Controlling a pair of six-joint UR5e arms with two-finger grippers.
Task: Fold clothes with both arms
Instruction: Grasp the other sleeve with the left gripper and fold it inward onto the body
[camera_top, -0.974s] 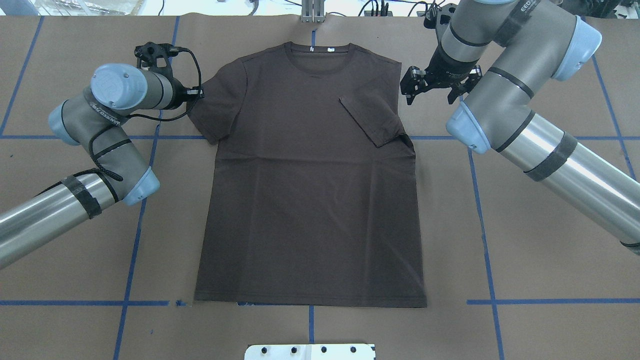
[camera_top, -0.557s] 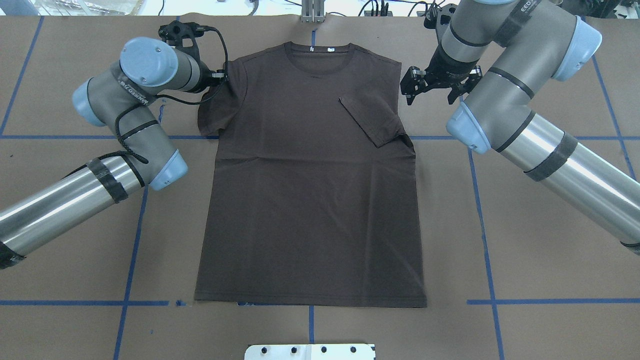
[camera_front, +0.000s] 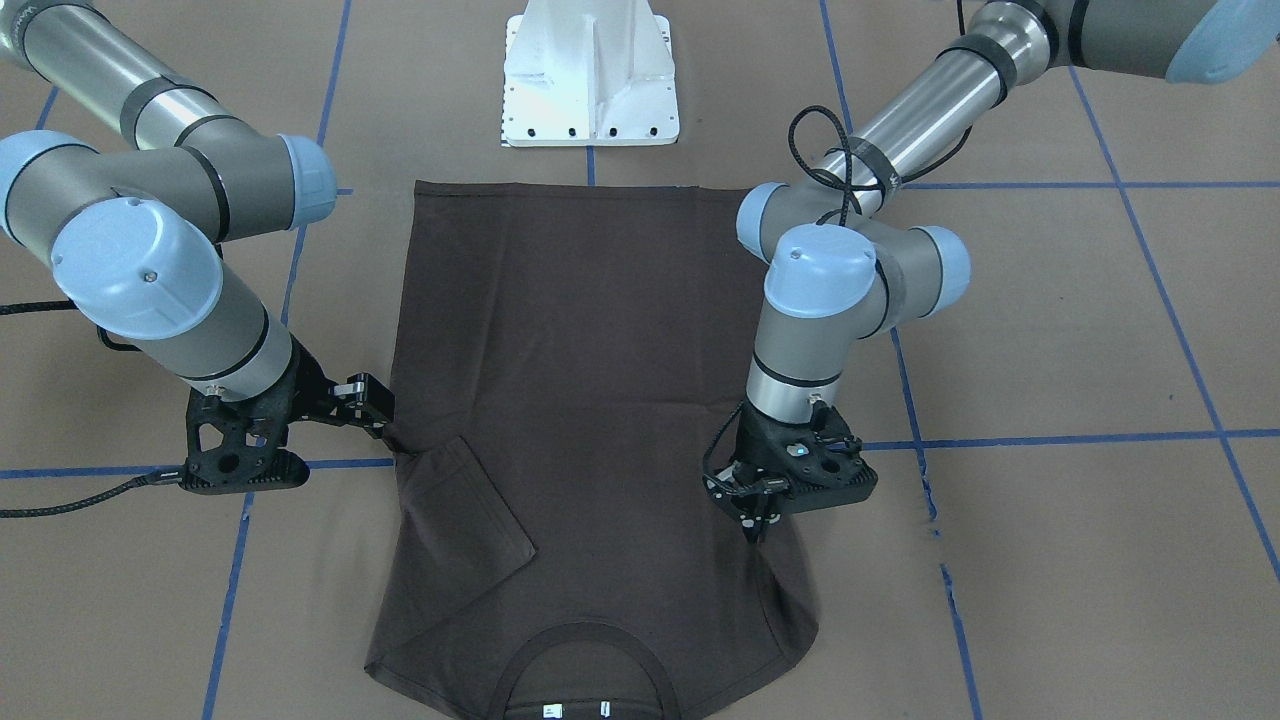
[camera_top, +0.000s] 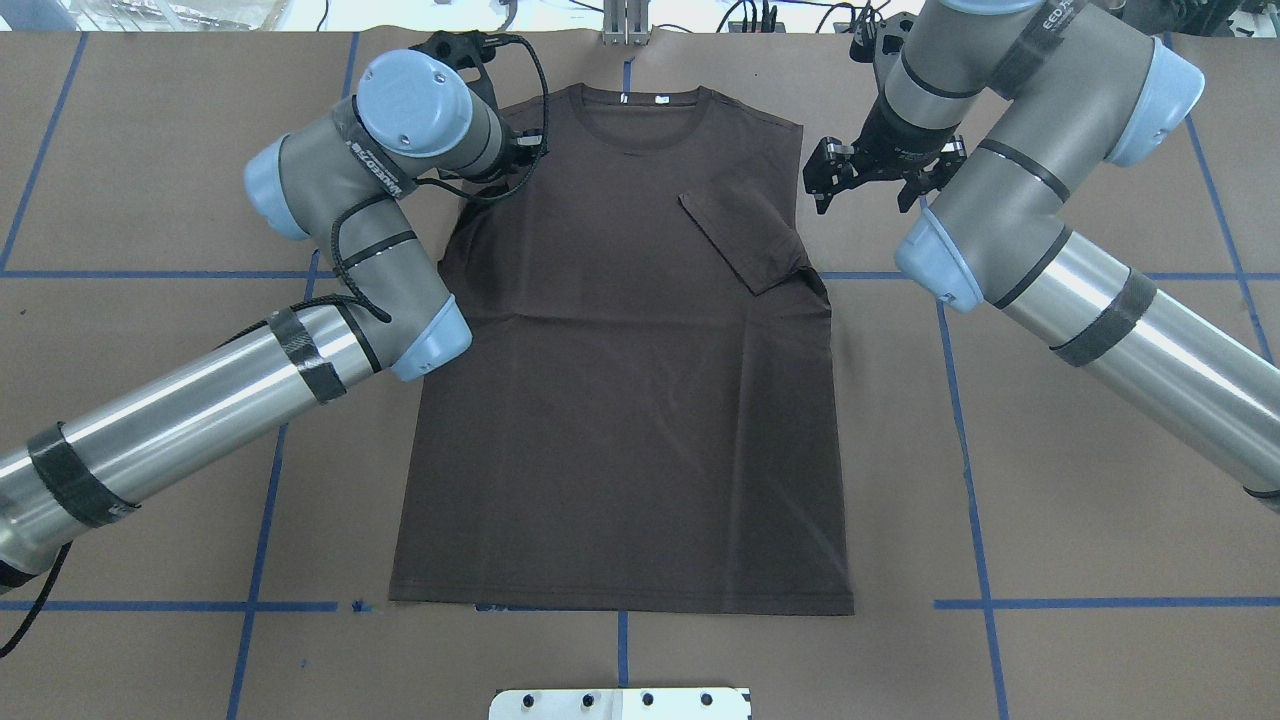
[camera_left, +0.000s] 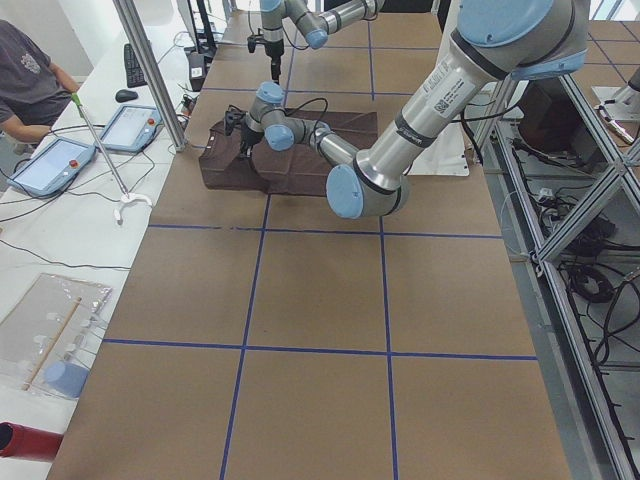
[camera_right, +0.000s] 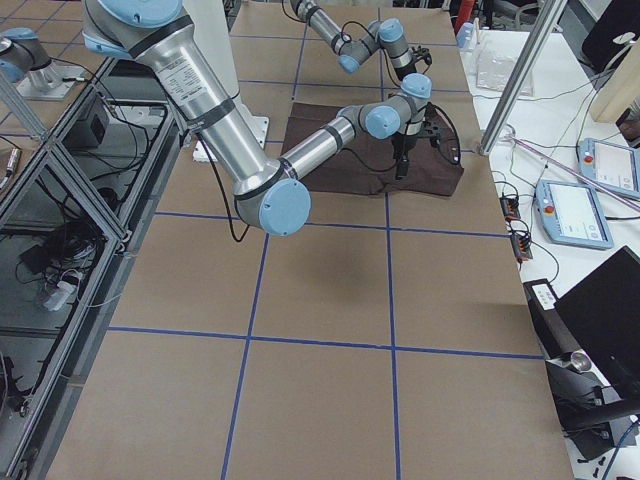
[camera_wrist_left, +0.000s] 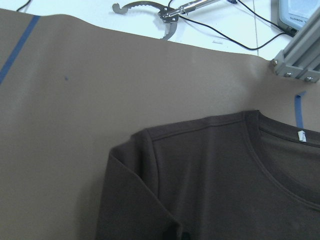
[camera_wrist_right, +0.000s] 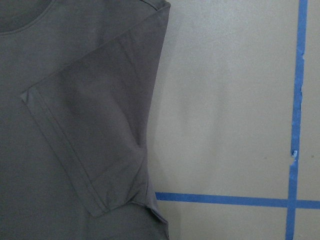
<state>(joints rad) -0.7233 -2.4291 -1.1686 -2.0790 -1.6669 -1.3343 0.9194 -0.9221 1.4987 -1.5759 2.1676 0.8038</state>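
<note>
The dark brown T-shirt (camera_top: 630, 400) lies flat on the brown table, collar (camera_top: 640, 110) at the far edge. Its right sleeve (camera_top: 745, 235) is folded inward onto the chest. In the front view my left gripper (camera_front: 755, 522) points down over the shirt's left shoulder, shut on the left sleeve and holding it drawn in over the body. From overhead the left wrist hides that gripper. The left wrist view shows the shoulder seam (camera_wrist_left: 150, 145) and collar. My right gripper (camera_top: 862, 185) hangs open and empty just off the shirt's right shoulder edge.
The white pedestal base (camera_front: 590, 80) stands at the hem end. Blue tape lines (camera_top: 965, 440) grid the table. A metal post (camera_top: 625, 20) and cables line the far edge. A seated person (camera_left: 30, 80) and tablets (camera_left: 45, 165) are past the table's end.
My left arm has swung right from beside the shirt to over its left shoulder, carrying the left sleeve inward with it. The right arm has stayed in place, gripper open.
</note>
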